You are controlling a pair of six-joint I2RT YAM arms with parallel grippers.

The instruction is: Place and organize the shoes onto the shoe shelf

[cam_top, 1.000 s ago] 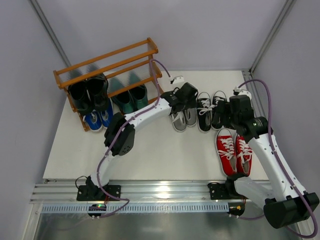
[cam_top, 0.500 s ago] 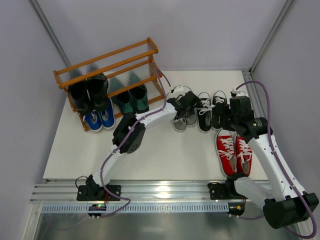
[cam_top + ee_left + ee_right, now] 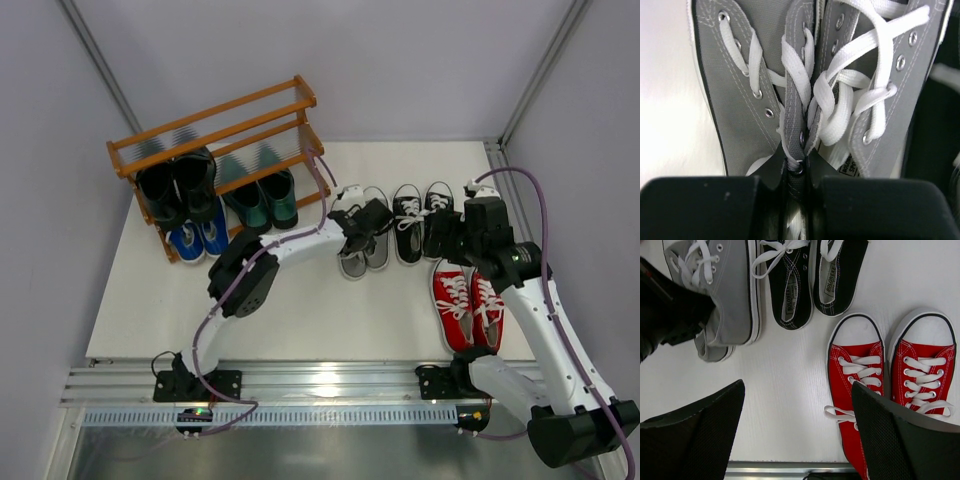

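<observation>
**Desk:** What do you have on the left side?

**Operator:** My left gripper (image 3: 358, 222) is down on the grey sneakers (image 3: 365, 250), which sit mid-table (image 3: 290, 305). In the wrist view I see its jaws drawn together, pinching the two inner walls where the shoes meet. White laces spill to either side.

**Desk:** Both shoes in one pinch?

**Operator:** It looks so. Both inner edges run in between the jaws. I cannot tell whether the soles are on the table or off it.

**Desk:** And the right?

**Operator:** My right gripper (image 3: 797, 390) hangs above the table with its jaws wide apart and nothing held. The red sneakers (image 3: 890, 375) lie near right, toes pointing far, partly under its right finger. The black-and-white sneakers (image 3: 810, 280) sit beyond them, just right of the grey sneakers.

**Desk:** The shelf?

**Operator:** The shelf (image 3: 215, 135) stands at the far left of the table. I see black loafers (image 3: 180, 185) on its left half, with blue sneakers (image 3: 198, 238) on the lowest tier below them. Green loafers (image 3: 262, 198) sit on its right half, and I cannot tell which tier they are on.
</observation>
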